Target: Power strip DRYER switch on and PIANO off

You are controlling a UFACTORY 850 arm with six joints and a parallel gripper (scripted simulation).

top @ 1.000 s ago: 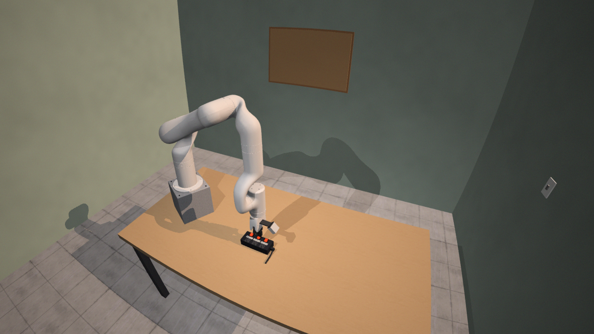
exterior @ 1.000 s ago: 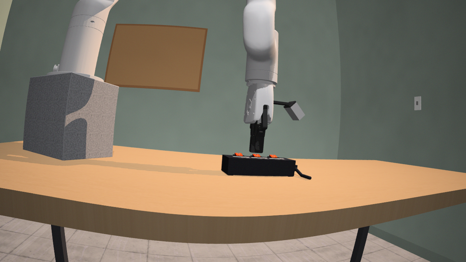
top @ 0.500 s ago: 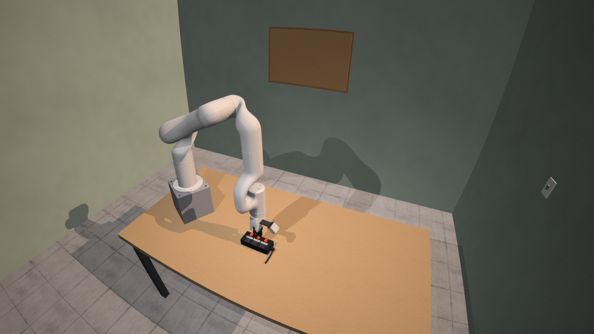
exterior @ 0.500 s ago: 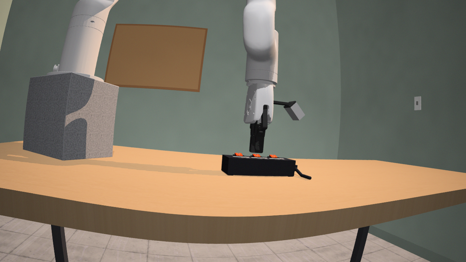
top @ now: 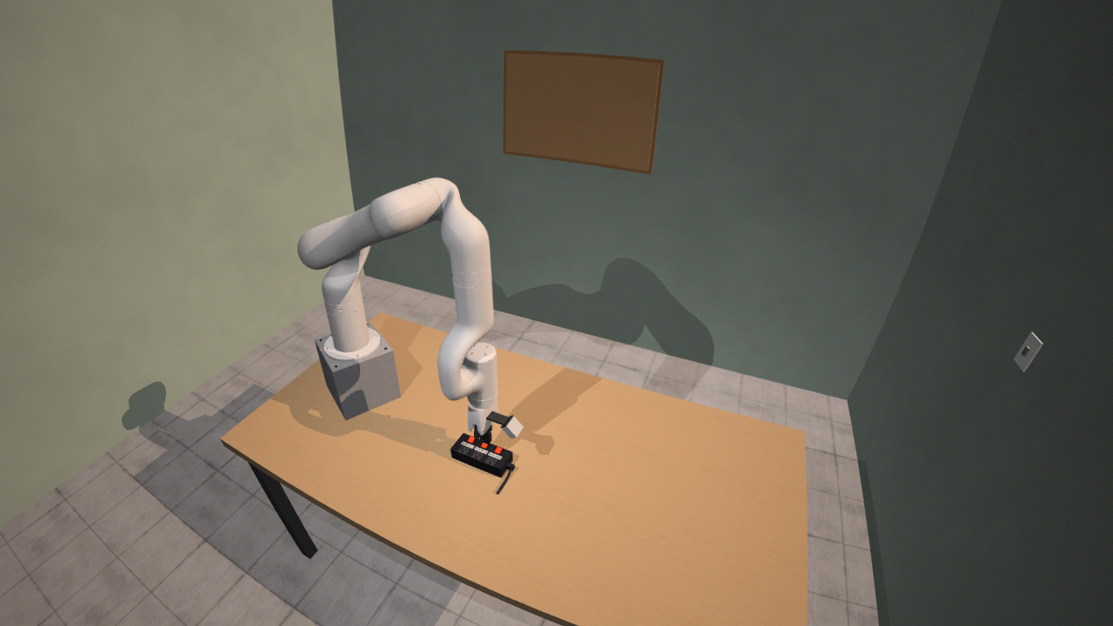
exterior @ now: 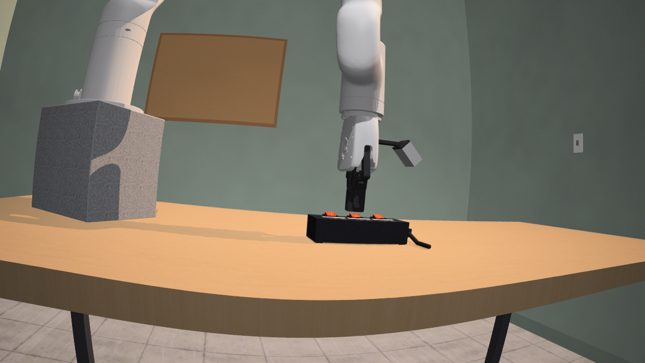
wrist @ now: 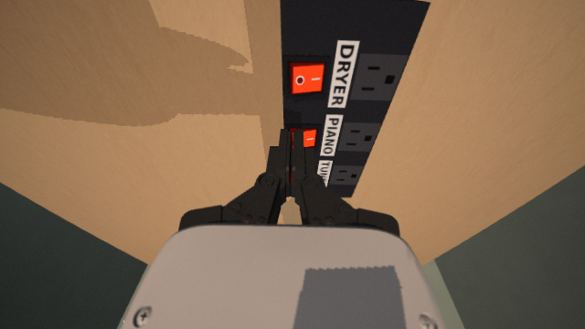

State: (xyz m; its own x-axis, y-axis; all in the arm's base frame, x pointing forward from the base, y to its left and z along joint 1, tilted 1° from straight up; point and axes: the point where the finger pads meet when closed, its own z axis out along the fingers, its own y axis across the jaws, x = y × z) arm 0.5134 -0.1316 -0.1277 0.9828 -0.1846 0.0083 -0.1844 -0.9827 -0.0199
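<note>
Strip [top: 482,465] [exterior: 356,231] [wrist: 311,27]: flat on tbl [top: 661,506] [exterior: 252,266] [wrist: 480,114], right way up, under gripper.
Gripper [top: 482,440] [exterior: 355,209] [wrist: 292,144]: closed, nothing btwn fingers; pointing down over mid of strip.
DRYER sw [top: 497,449] [exterior: 378,216] [wrist: 307,78]: red-orange, cord-end one; O + I marks both visible, pos. unclear.
PIANO sw [top: 483,446] [exterior: 355,216] [wrist: 311,138]: mid one; fingertips overlap its O side in wrist view, I mark visible; contact can't tell, pos. unclear.
3rd sw [top: 470,439] [exterior: 330,213]: end nearer arm base; mostly hidden behind fingers in wrist view, tag part-covered, reads "TU...".
Outlets: 1 beside each tag, nothing plugged in.
Cord [top: 504,480] [exterior: 420,244]: short, blk, from DRYER end, lying on tbl.
Arm [top: 470,272] [exterior: 359,45]: bent over strip, not yet well clear.
Base block [top: 365,385] [exterior: 63,158]: gray, on tbl, well apart from strip.

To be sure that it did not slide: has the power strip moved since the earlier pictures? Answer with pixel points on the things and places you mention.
No, the power strip [top: 476,464] [exterior: 361,232] [wrist: 308,110] shows no shift against the table [top: 661,482] [exterior: 225,266] [wrist: 206,155] in the exterior view.
</note>
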